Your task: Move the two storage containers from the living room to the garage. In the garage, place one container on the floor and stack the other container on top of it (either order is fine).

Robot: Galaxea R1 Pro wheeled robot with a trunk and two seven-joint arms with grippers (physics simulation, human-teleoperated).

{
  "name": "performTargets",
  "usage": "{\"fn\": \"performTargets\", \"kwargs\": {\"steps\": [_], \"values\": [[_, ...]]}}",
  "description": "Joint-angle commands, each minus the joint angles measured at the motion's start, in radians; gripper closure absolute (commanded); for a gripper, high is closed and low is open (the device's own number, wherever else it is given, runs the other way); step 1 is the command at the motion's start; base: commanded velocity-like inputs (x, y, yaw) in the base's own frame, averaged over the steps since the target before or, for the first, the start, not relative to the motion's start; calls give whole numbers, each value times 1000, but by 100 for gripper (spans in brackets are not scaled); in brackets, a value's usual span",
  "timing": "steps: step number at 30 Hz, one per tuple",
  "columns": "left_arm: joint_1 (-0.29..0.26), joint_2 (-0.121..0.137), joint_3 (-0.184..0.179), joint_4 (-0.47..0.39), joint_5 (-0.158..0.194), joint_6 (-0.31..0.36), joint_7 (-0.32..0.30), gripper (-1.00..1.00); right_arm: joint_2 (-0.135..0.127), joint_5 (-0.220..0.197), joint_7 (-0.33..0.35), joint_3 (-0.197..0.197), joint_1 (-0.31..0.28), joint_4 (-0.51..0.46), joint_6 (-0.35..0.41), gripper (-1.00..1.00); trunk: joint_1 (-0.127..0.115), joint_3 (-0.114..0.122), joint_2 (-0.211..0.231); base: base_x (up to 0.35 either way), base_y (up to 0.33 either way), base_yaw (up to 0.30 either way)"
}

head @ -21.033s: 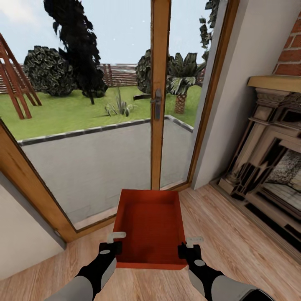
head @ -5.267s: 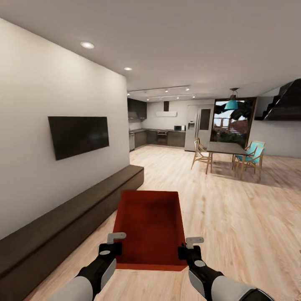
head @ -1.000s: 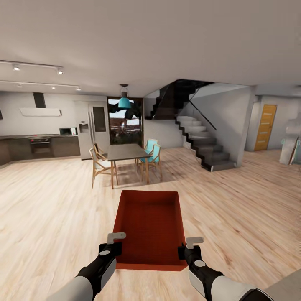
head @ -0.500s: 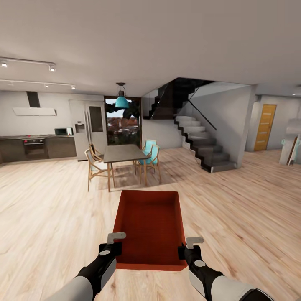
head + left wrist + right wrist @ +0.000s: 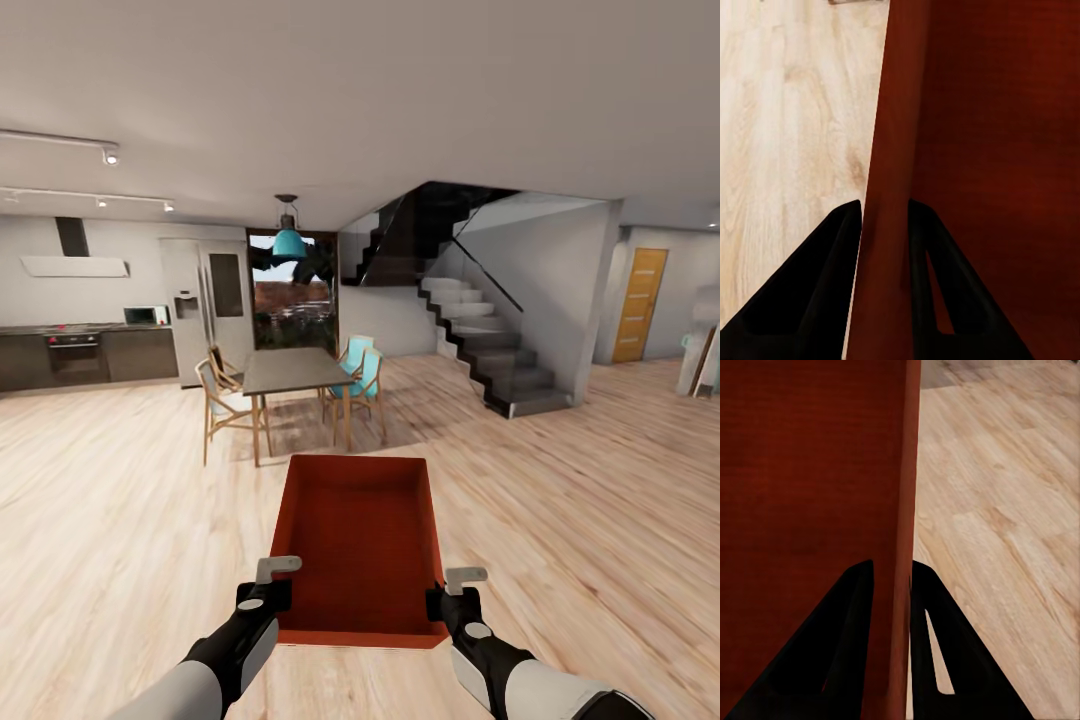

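Open-plan room, light wood-plank floor [image 5: 120,520]. Left to right: dark kitchen units [image 5: 60,355], fridge [image 5: 195,310], dining table [image 5: 295,372] with chairs under a teal pendant lamp [image 5: 289,241], dark staircase [image 5: 480,340], orange door [image 5: 640,305] far right. Not the garage, so transit is my read.

One orange-red storage container [image 5: 360,545] is held off the floor, centred ahead of the robot, long axis pointing straight away from it. Left gripper [image 5: 268,590] pinches the left long wall near the close corner; left wrist view shows its jaws straddling that wall [image 5: 889,225], one finger [image 5: 817,292] outside, one inside. Right gripper [image 5: 452,595] does the same on the right wall [image 5: 904,547]. Both arms equally near, grips symmetrical. Carry looks level; turning toward the garage calls for keeping both pinches matched.
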Motion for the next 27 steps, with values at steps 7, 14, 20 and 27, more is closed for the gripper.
{"fn": "performTargets", "kwargs": {"steps": [7,14,20,27], "values": [[-1,9,27,-34,-19,4,9,100,0,-11,1,-9,0,2,-3,100,1,-2,-1,321,0,-46],[-1,9,27,-34,-19,4,9,100,-1,-11,1,-9,0,2,-3,100,1,-2,-1,321,0,-264],[-1,9,27,-34,-19,4,9,100,-2,-11,2,-9,0,2,-2,100,1,-2,-1,321,0,-286],[-1,9,27,-34,-19,4,9,100,-2,-11,3,-9,0,2,-2,100,1,-2,-1,321,0,-288]]}}
